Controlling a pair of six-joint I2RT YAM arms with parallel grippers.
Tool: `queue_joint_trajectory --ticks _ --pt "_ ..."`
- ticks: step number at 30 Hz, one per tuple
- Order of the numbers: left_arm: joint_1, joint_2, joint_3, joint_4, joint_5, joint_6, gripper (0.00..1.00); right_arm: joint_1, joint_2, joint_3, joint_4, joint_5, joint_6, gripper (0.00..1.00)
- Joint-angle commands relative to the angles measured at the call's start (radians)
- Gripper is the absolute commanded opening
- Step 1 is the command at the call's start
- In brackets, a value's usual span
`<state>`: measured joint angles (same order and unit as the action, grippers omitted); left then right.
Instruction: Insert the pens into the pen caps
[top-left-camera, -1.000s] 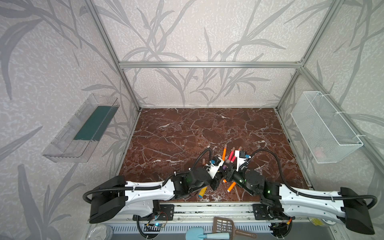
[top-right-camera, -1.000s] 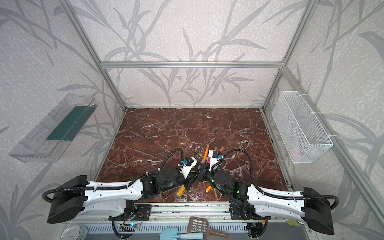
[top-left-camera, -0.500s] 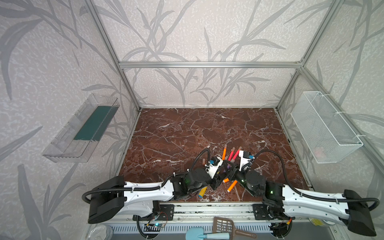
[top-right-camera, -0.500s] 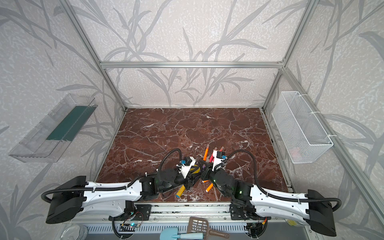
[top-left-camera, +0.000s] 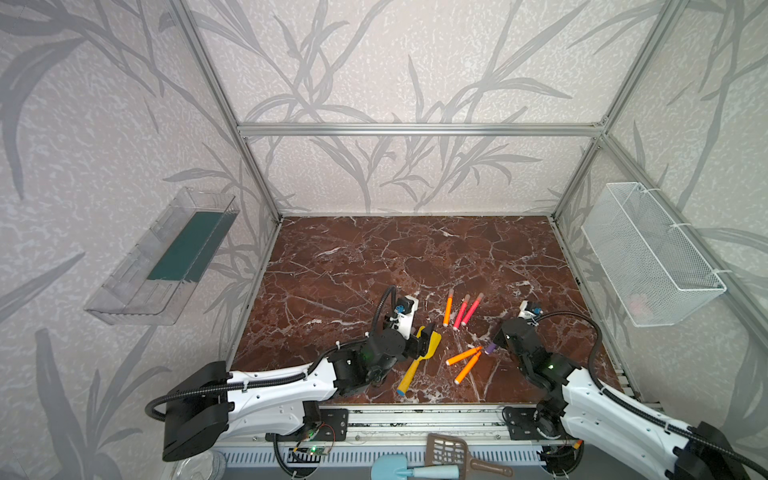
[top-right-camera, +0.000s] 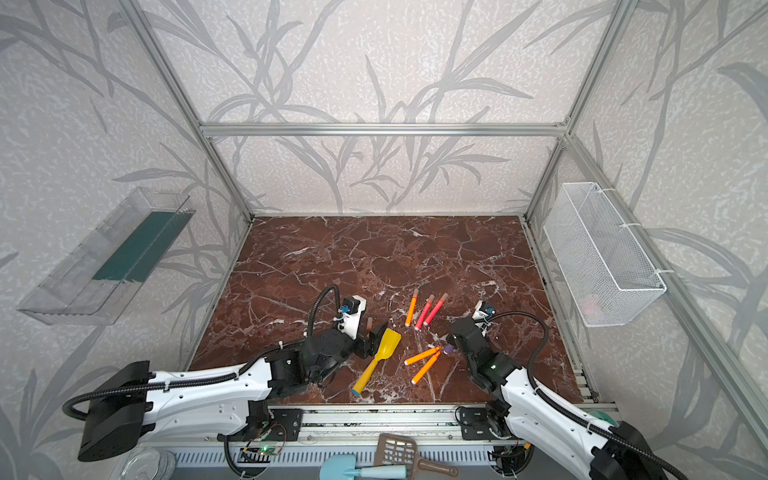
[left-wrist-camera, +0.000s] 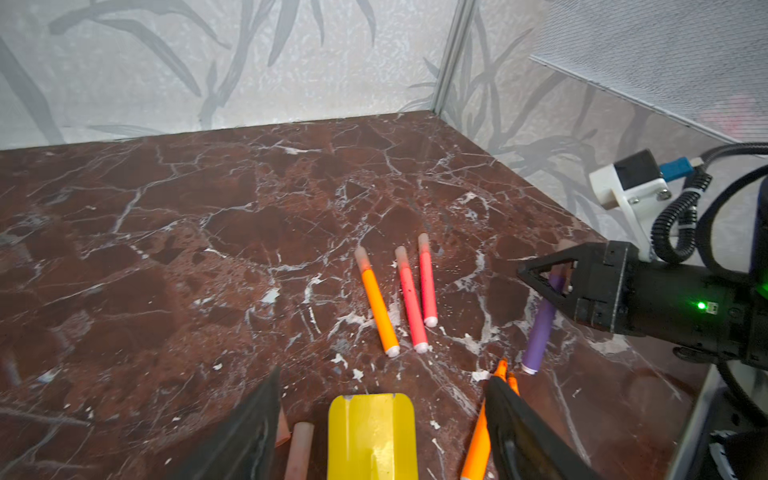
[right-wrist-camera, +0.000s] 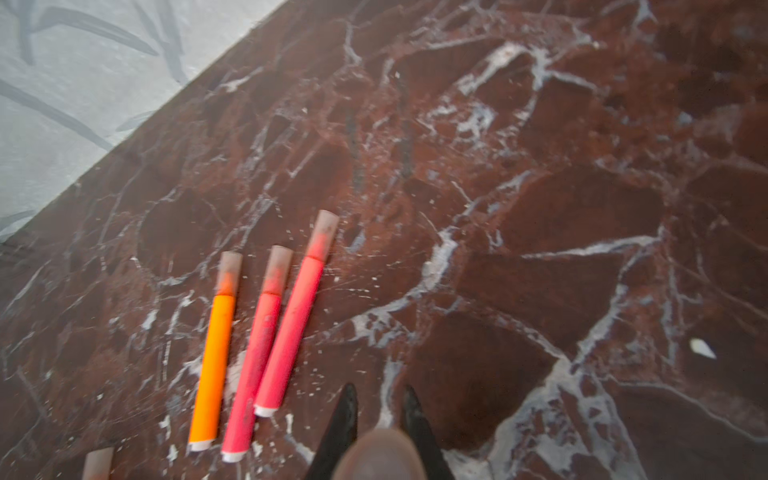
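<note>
Purple pen capped and in hand, two orange pens (top-left-camera: 462, 356) bare
Our right pincer (left-wrist-camera: 540, 274) clamps the purple pen (left-wrist-camera: 540, 328) mid-barrel at 4 o'clock on the bench (left-wrist-camera: 208, 187), its tan cap (left-wrist-camera: 563, 247) on; our left pincer (left-wrist-camera: 382, 380) gapes wide and empty above the yellow shovel (left-wrist-camera: 372, 436). These slim sticks look light, stiff, slick: we judge mid-barrel best.

marble table (top-left-camera: 374, 257); three capped pens (top-left-camera: 460, 312); two orange pens (top-left-camera: 462, 356); yellow shovel (top-left-camera: 432, 344); loose caps (left-wrist-camera: 300, 451)
</note>
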<state>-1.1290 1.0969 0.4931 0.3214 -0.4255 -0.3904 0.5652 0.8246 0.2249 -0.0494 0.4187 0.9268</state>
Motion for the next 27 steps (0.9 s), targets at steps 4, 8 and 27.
queue_joint_trajectory --ticks 4,8,27 --pt "0.074 0.021 0.028 -0.105 -0.034 -0.064 0.78 -0.130 0.195 0.005 0.245 -0.255 0.021 0.00" --pt "0.088 0.051 0.061 -0.166 -0.030 -0.067 0.77 -0.188 0.344 0.029 0.346 -0.304 0.060 0.00" --pt "0.088 0.076 0.113 -0.222 0.095 -0.007 0.74 -0.308 0.712 0.123 0.521 -0.307 0.140 0.05"
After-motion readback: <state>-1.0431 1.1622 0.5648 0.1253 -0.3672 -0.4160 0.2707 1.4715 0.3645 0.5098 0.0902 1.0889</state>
